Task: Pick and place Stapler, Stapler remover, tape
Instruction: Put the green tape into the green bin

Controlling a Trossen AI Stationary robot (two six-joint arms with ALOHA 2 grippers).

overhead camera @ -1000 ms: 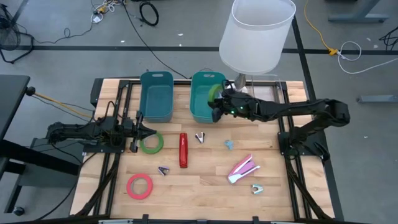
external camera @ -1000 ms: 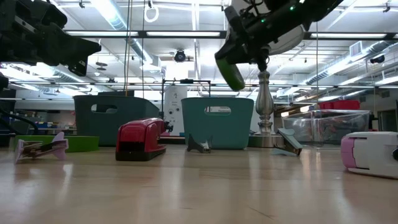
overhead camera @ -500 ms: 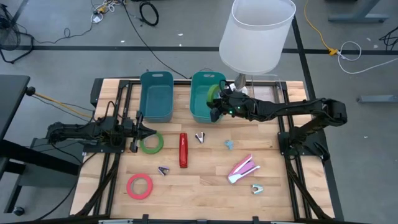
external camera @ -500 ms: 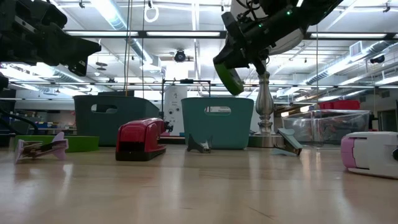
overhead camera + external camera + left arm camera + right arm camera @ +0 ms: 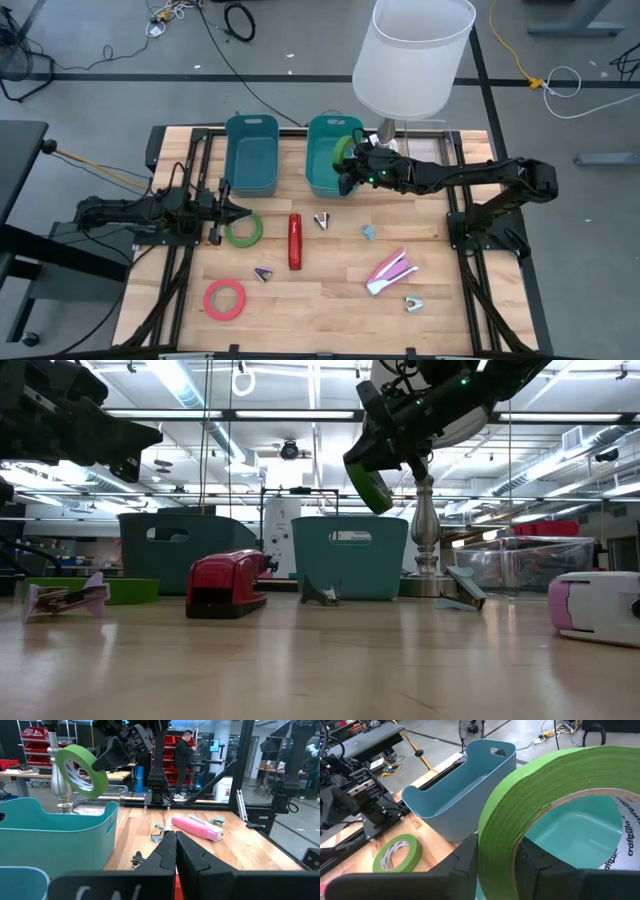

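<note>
Two teal bins stood at the far edge of the table as my right gripper point(image 5: 347, 163) hung above the right-hand bin point(image 5: 322, 165), its jaws pinched across the wall of a green tape roll point(image 5: 368, 482), one finger inside the ring and one outside. The roll sat tilted, clear of the bin's rim and out ahead of my fingers. My left gripper point(image 5: 243, 210) waited high over the table with its jaws closed on nothing, a second green tape roll point(image 5: 243, 230) lying on the wood below it and the left-hand bin point(image 5: 250, 155) beyond it.

Ahead of those closed jaws lay the red stapler point(image 5: 294, 241); well away from both grippers lay the pink stapler point(image 5: 390, 270), a red tape roll point(image 5: 224, 298) and several small staple removers point(image 5: 322, 219), all on the wood and not yet sorted.

To finish this placement cleanly, I judged that I should centre the roll over the bin's open mouth, lower it past the rim before parting my fingers, and draw the inner finger straight back so it would not snag the ring.
</note>
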